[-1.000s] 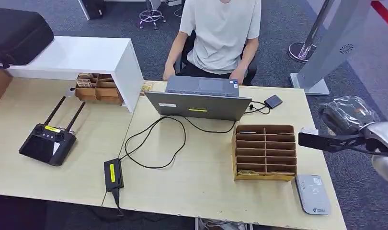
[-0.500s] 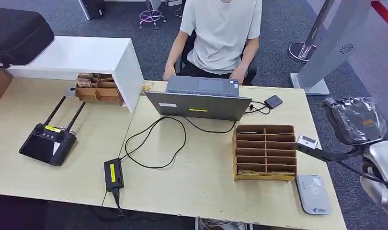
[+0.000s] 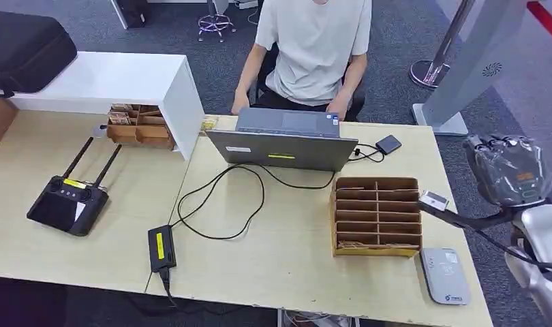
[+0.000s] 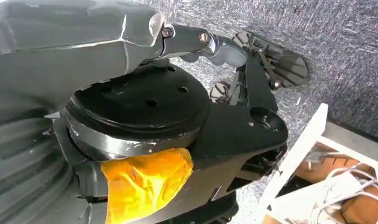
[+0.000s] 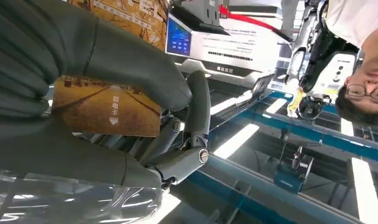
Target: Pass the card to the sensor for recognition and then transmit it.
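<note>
The right hand [image 5: 84, 93] is raised off the right edge of the surface [image 3: 294, 259], at about three o'clock, and its fingers [image 5: 131, 70] grip the card [image 5: 105, 109], an orange-brown card with printed characters and a small arrow, pinched between the thick grey thumb and the darker fingers. From the head view the wrist camera on its bracket shows just beside the right rim of the cardboard divider box [image 3: 377, 216], above the surface rather than lying on it. The sensor [image 3: 446, 274], a flat grey reader, lies on the surface at about five o'clock, near the box's lower right corner and apart from the card. A person in a pale shirt [image 3: 314, 48] sits at twelve o'clock behind a laptop [image 3: 283, 139]. At nine o'clock lies a black controller with two antennas [image 3: 69, 201], and a black power brick [image 3: 161, 246] rests near six o'clock. The left hand [image 4: 215, 46] hangs over grey carpet; its fingers are open.
</note>
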